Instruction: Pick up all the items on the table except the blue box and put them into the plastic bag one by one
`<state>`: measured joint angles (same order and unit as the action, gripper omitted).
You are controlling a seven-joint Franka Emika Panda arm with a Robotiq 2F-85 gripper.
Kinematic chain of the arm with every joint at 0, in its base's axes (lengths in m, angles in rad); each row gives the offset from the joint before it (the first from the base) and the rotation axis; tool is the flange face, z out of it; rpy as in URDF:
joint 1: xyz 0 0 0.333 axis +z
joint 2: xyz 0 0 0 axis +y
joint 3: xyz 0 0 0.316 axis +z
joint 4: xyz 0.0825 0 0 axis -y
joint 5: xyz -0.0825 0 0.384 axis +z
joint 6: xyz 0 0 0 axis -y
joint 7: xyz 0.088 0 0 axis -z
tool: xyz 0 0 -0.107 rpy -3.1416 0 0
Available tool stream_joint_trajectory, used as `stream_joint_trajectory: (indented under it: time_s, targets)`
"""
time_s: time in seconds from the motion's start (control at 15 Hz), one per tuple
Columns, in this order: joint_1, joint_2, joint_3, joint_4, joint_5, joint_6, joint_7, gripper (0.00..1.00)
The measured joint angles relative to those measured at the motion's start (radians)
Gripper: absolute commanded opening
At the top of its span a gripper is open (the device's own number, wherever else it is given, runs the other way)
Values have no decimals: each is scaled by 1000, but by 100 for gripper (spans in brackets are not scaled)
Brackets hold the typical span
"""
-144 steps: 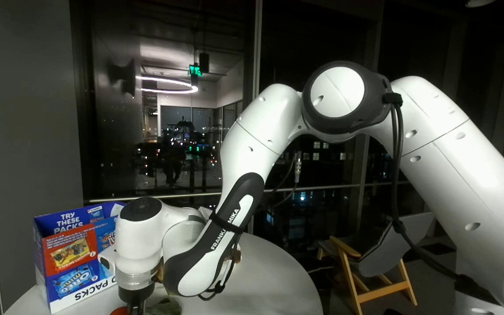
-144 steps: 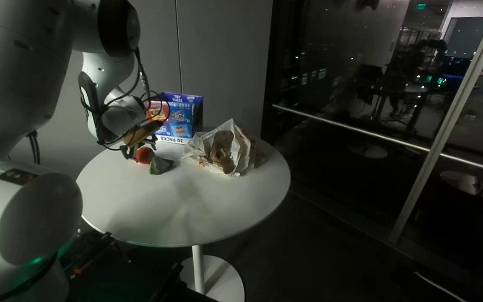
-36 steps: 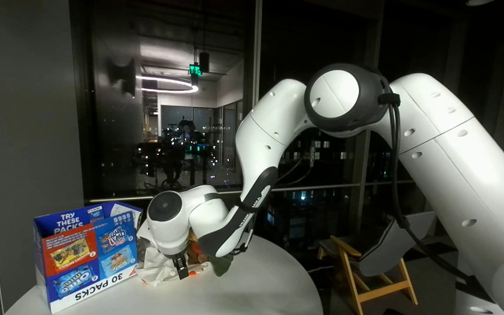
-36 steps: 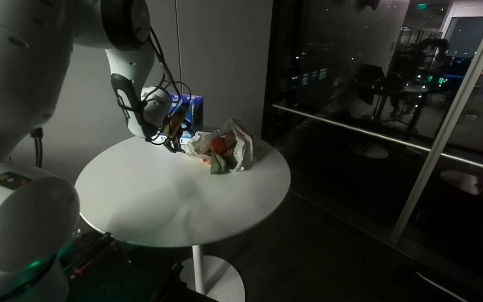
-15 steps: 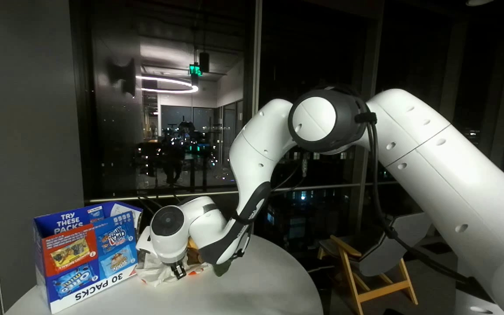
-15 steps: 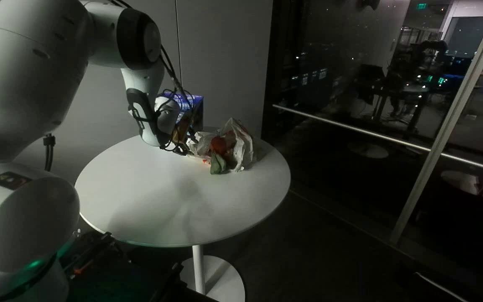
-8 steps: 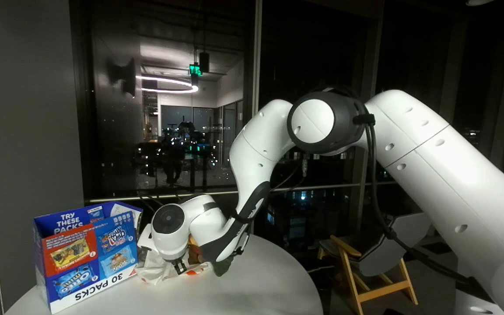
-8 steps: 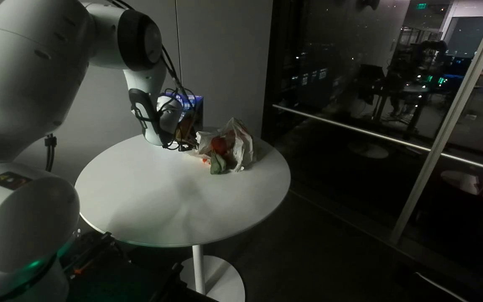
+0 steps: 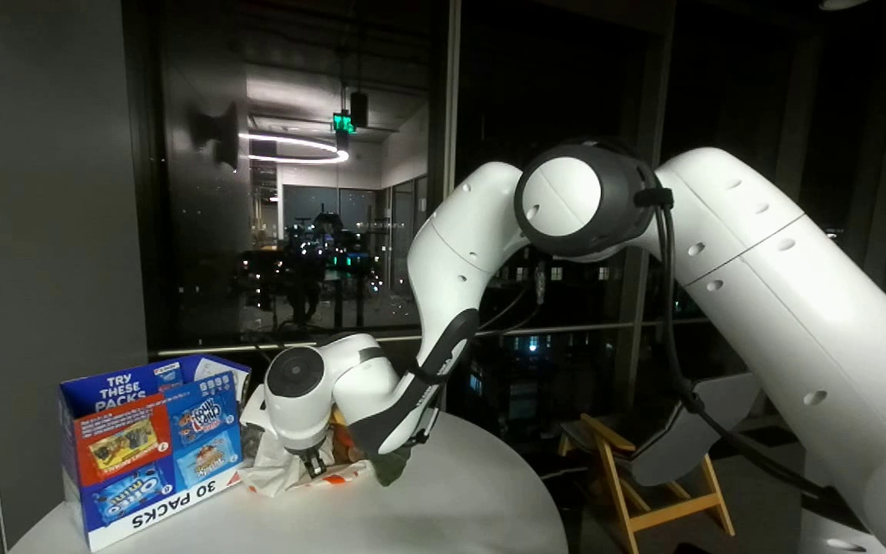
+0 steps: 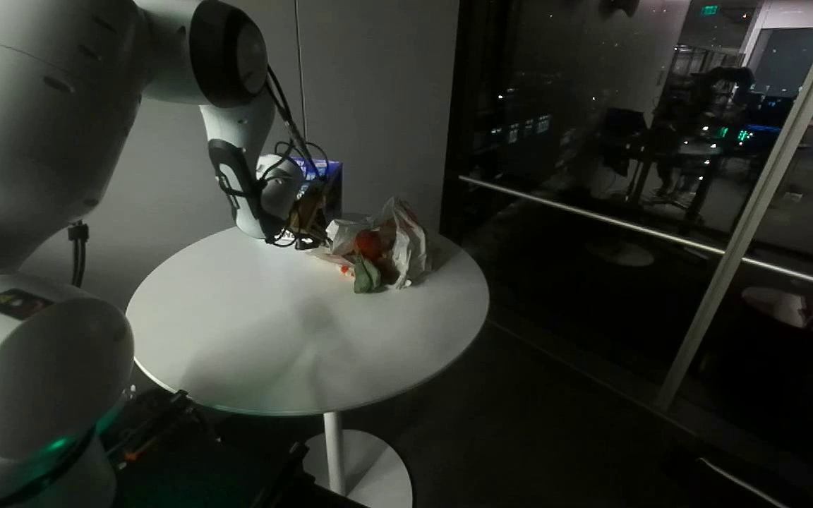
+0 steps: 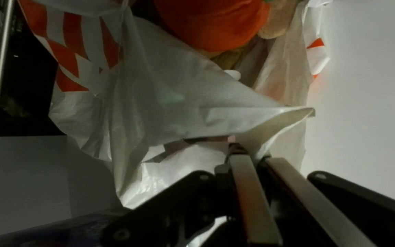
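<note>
At far left in an exterior view, the blue box [image 9: 154,454] stands upright on the round white worktop [image 9: 481,500], its front printed with snack packs. Just right of it lies the crumpled plastic bag [image 9: 274,469], and the fingers [image 11: 252,199] sit narrow, holding a fold of its rim, as the wrist view shows. Further right, the orange-red item [image 10: 368,243] sits in the bag's mouth and touches the green item [image 10: 366,275], which juts out over the worktop; whether those two are joined I cannot tell. Beyond the worktop's right edge stands a wooden-framed chair [image 9: 666,465]
</note>
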<state>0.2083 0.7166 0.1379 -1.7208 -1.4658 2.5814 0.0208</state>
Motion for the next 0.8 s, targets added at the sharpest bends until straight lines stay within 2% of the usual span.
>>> stream_joint_trajectory:
  time_s: [0.27, 0.6, 0.8]
  targets:
    - [-11, -95, 38, -108, 151, -1, -59, 8]
    - [-27, -221, 93, -248, 430, -2, -196, 7]
    - [-26, -284, 109, -309, 543, -2, -246, 7]
